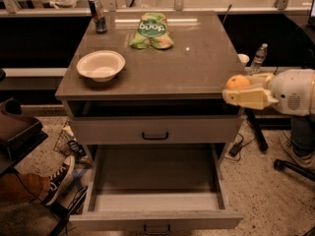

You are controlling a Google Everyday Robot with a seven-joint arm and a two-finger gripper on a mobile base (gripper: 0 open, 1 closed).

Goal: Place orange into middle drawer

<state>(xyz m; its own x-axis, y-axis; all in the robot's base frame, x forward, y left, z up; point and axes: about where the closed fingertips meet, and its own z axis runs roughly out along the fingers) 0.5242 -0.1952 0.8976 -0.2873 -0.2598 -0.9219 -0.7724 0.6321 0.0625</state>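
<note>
The orange (238,81) is a small round fruit held in my gripper (242,95), which is shut on it. The gripper sits off the cabinet's right front corner, about level with the countertop (197,63), with the white arm (293,91) reaching in from the right. The middle drawer (156,219) is pulled out wide at the bottom; its grey inside looks bare, and a small dark handle shows on its front. It lies below and left of the gripper. The shallower drawer (155,130) above it is closed.
On the countertop stand a white bowl (100,65), a green snack bag (151,30) and a dark can (97,14). A water bottle (258,58) stands behind the cabinet's right side. A person's leg and sneaker (59,181) are at the lower left, chair legs at the right.
</note>
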